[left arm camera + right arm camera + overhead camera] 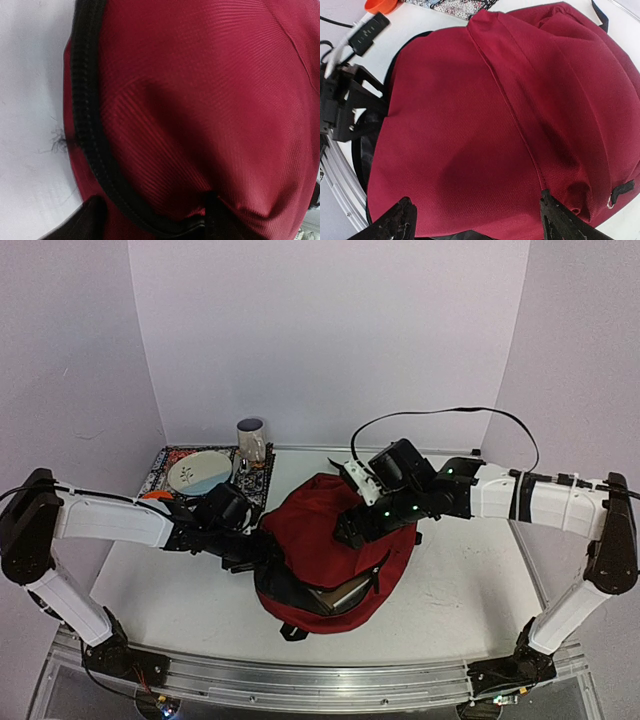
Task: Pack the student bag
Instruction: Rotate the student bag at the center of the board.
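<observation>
The student bag (pixel 310 540) is slumping mid-tabletop (pixel 470 580), toward the near edge. It is soft, floppy fabric and probably light, so it is going to sag unless taken by the zip rim (pixel 350 585) or a strap. Its long axis is running roughly far-to-near, with the mouth gaping toward the near edge. The right gripper (pixel 475 200) is hovering above it, spread wide. The left gripper (pixel 150 212) is pressing at the bag's left side; whether it is pinching the fabric is impossible to tell.

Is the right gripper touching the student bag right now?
Cannot tell. The right wrist view shows the right gripper open over the student bag, no clear gap or contact.
</observation>
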Available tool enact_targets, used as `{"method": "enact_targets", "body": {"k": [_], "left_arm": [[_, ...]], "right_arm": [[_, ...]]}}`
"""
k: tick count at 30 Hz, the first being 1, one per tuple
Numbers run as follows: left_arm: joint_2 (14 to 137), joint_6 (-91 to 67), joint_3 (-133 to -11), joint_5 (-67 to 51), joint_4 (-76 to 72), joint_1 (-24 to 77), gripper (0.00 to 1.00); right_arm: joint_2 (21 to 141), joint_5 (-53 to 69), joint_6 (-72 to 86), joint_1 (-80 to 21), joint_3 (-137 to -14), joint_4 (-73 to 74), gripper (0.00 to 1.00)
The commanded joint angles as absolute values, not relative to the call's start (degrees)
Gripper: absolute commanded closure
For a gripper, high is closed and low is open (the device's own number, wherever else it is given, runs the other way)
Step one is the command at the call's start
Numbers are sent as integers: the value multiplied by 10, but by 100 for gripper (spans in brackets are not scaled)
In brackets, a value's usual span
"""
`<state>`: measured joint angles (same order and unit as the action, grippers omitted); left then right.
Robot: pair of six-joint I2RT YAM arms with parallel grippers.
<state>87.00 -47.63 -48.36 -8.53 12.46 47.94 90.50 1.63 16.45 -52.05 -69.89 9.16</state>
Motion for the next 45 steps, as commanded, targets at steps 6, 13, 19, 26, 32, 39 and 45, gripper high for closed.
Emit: {"method": "enact_targets", "body": {"k": [6, 13, 19, 26, 32, 39, 45], "left_arm": [[925, -433, -530, -104, 51, 452, 96], [992, -294, -653, -19, 86, 412, 100], [1081, -205, -778, 52, 118, 389, 100], [1060, -178, -802, 153, 145, 388, 82], [957, -208, -746, 224, 176, 409, 47], [867, -278, -694, 262, 235, 524, 34], [877, -344, -660, 174, 228, 610, 33]], "right_arm": [[915, -23, 160, -520, -713, 75, 14], [909, -53, 177, -507, -712, 69, 13], [893, -54, 206, -484, -690, 66, 12], [869, -37, 245, -483, -652, 62, 12], [853, -41, 273, -485, -616, 62, 12], [878, -42, 299, -496, -615, 53, 12], [887, -73, 336, -498, -610, 44, 12]]}}
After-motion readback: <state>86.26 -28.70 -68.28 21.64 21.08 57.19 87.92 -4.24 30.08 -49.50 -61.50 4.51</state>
